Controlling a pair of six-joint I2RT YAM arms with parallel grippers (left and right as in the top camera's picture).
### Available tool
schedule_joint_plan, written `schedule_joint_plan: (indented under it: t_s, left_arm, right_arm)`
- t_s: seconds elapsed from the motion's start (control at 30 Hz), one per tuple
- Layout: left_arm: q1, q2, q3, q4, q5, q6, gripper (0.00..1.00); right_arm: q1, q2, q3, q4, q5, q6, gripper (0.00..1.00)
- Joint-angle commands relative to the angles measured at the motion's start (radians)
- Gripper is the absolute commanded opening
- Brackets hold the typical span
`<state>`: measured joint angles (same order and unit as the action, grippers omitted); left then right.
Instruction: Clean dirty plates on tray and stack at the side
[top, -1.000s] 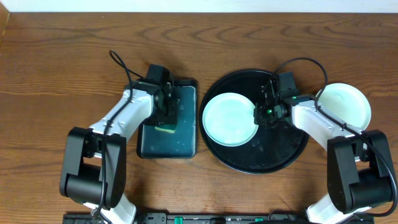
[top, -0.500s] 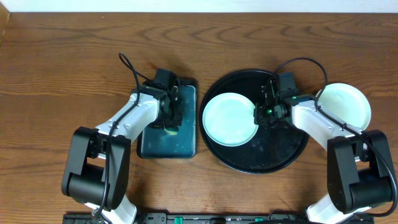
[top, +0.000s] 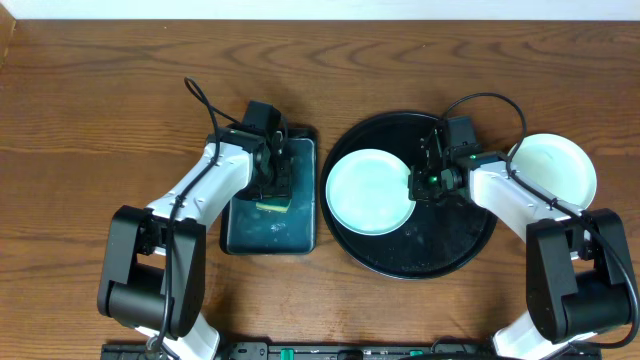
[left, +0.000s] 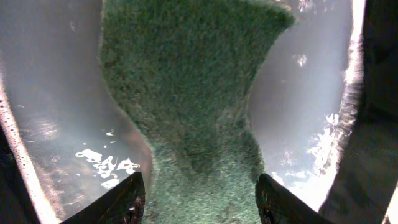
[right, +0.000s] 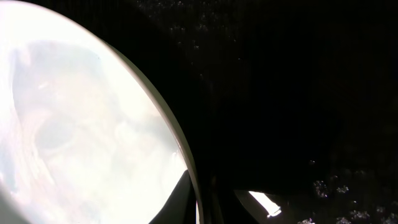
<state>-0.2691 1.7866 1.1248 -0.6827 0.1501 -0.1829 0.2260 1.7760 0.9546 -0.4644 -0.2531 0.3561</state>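
A pale bluish-white plate (top: 365, 190) lies on the left part of the large round black tray (top: 450, 245). My right gripper (top: 418, 185) is shut on that plate's right rim. In the right wrist view one finger lies over the plate (right: 81, 124) and the other under its edge (right: 205, 199), with the black tray (right: 280, 93) behind. Another pale plate (top: 555, 170) sits on the table right of the tray. My left gripper (top: 270, 190) is partly open over the green-yellow sponge (top: 270, 206). The left wrist view shows the sponge (left: 186, 93) filling the gap between the fingers (left: 202, 199).
The sponge rests on a small dark rectangular tray (top: 265, 235), wet and glossy in the left wrist view (left: 50, 93), just left of the black tray. Brown wooden table (top: 100, 100) lies all around. A third plate is not separately visible.
My left arm has shifted a little over the small rectangular tray, moving the sponge slightly right and then back. The right arm and the plate have not moved.
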Motion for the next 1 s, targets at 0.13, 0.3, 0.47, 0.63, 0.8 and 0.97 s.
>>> schedule_joint_plan:
  t_s: [0.13,0.3,0.47,0.63,0.8,0.97]
  left_arm:
    - [0.004,-0.019,0.022,0.079,-0.014,0.003,0.59]
    - [0.004,0.013,0.021,0.170,-0.097,-0.021,0.59]
    - [0.004,0.067,0.020,0.211,-0.099,-0.021,0.58]
    - [0.004,0.125,0.020,0.222,-0.098,-0.021,0.45]
    - [0.004,0.127,0.021,0.222,-0.098,-0.021,0.08]
    - [0.004,0.081,0.025,0.220,-0.098,-0.021,0.08]
  right_arm:
    - [0.002,0.010,-0.003,-0.003,0.020,0.002,0.08]
    - [0.002,0.010,-0.003,-0.003,0.020,0.003,0.08]
    - [0.002,0.010,-0.003,-0.003,0.020,0.003,0.08]
    - [0.002,0.010,-0.003,-0.003,0.020,0.003,0.08]
    - [0.002,0.010,-0.003,-0.004,0.020,0.003,0.08]
    - [0.002,0.010,-0.003,-0.004,0.020,0.002,0.08]
